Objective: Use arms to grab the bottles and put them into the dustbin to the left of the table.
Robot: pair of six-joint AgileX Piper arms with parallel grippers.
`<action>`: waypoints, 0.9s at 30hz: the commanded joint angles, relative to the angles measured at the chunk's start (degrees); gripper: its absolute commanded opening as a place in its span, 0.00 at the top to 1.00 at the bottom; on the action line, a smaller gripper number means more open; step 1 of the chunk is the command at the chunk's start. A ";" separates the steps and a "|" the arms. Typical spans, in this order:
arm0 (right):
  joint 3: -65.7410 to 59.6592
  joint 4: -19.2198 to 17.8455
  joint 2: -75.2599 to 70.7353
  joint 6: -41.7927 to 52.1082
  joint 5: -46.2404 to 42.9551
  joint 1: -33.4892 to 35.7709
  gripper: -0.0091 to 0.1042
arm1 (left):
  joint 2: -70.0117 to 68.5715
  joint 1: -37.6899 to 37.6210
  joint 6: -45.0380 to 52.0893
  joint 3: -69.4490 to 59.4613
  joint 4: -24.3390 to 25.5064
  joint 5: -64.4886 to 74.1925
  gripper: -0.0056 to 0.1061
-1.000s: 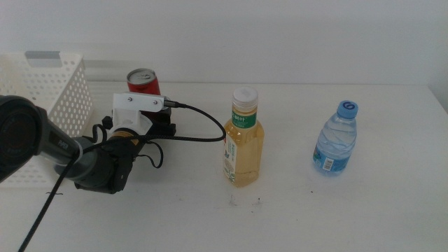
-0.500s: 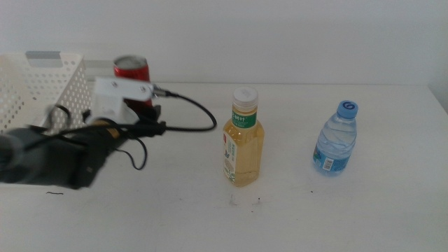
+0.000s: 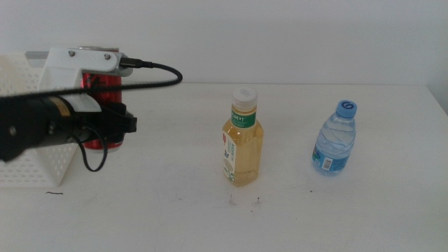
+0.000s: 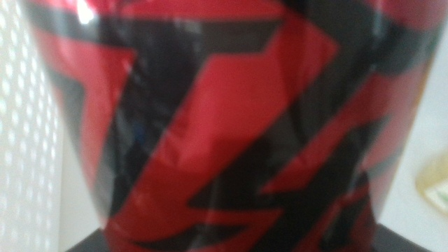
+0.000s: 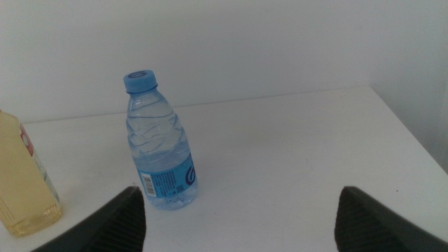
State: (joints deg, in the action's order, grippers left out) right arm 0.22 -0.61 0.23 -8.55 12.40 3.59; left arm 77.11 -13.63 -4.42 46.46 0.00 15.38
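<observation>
My left gripper is shut on the red soda can and holds it off the table beside the right wall of the white perforated dustbin. The can fills the left wrist view. The yellowish tea bottle stands upright mid-table. The small blue water bottle stands upright to its right. My right gripper is open, empty and raised in front of the water bottle, out of the middle view. The tea bottle's edge shows in the right wrist view.
The white table ends at its right edge just past the water bottle. A white wall runs behind the table. The left arm's black cable loops over the table near the can.
My left gripper has lifted the red can off the table and carried it left and up toward the dustbin. Both bottles have stayed put.
</observation>
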 commanded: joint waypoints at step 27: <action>-0.22 -0.52 -0.23 0.42 -0.43 -0.22 0.15 | 31.03 31.23 29.17 58.30 -10.51 54.58 0.93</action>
State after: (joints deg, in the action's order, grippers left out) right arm 0.22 -0.61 0.23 -8.55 12.40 3.59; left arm 106.46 17.04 23.65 102.84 -8.92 70.47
